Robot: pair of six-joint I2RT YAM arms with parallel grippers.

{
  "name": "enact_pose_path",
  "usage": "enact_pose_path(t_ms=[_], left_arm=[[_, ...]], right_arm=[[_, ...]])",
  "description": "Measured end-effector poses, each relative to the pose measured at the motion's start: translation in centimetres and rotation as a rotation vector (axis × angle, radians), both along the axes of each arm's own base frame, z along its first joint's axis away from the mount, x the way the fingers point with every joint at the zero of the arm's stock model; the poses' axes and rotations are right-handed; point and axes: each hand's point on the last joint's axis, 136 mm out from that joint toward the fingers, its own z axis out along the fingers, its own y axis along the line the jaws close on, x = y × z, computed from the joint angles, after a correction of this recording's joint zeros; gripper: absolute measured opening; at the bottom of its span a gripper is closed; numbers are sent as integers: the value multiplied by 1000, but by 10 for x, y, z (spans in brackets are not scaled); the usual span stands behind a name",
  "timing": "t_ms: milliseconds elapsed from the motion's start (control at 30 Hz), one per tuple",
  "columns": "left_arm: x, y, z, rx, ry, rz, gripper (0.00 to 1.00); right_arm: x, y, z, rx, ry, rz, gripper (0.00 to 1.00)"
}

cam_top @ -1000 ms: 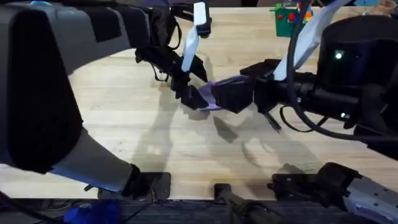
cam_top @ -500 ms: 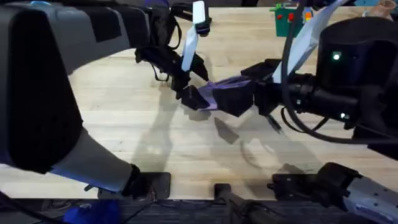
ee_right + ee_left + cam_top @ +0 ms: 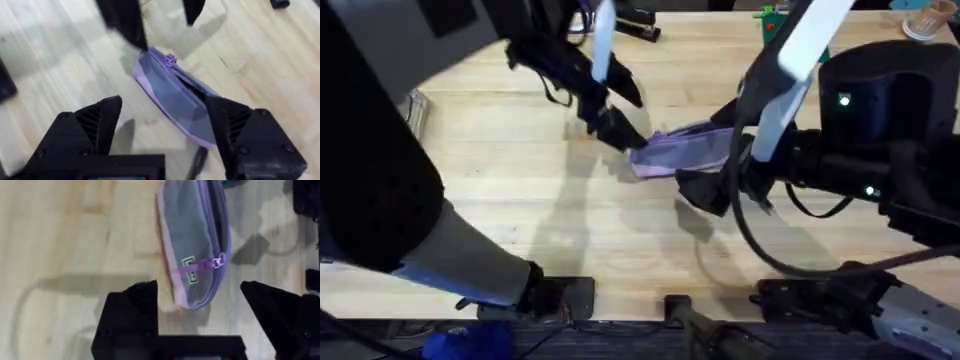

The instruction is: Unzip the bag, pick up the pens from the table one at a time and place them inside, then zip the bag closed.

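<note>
One table (image 3: 520, 200): light plank wood. I see plenty of bare room at left and lower centre of the overhead frame.
Two arms: left arm comes in from the upper left, right arm from the right. They meet at the bag, so the middle is crowded.
Bag (image 3: 685, 150): lavender pouch lying flat on the table, centre of the overhead frame. Its long axis runs left to right, rising slightly to the right.
Left gripper (image 3: 199, 287): fingers spread wide and holding nothing. It hovers over the bag's left end, which sits between the two tips.
Right gripper (image 3: 164, 102): fingers spread and empty, astride the bag's right half. The pouch body lies between the tips.
Pen (image 3: 197, 160): thin dark stick on the wood just beside the bag, near my right gripper. Probably one of the pens; I can't make out a second.
Zipper pull (image 3: 218, 260): at the bag's left end, right by the left gripper.
Zip state: can't tell whether it's open or shut.
Key relation: the left arm is nearer the pull, and any zip travel would run along the long axis toward the right arm.
Judgement: right pins the body, left moves away from the bag.
Risk: the pouch is soft and may slide or bunch if it isn't pinned.
Clearance: black stapler (image 3: 635, 25) at the top edge, well apart from the bag.
</note>
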Motion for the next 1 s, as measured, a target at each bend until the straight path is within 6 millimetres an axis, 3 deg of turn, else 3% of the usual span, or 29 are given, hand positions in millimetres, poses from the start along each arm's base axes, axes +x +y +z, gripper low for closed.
enact_pose_path(t_ms=[400,733,933,967,1000], left_arm=[[37,43,55,99,-91,108,994],[53,50,82,138,-188,121,995],[52,51,81,142,-182,121,995],[52,51,81,142,-182,121,994],[52,51,81,142,-182,121,993]], right_arm=[[-1,-2,-2,-115,-110,121,996],[0,-2,-2,-131,-130,141,974],[0,-2,-2,-132,-132,143,174],[0,-2,-2,-131,-131,143,66],[0,-2,-2,-132,-132,143,40]])
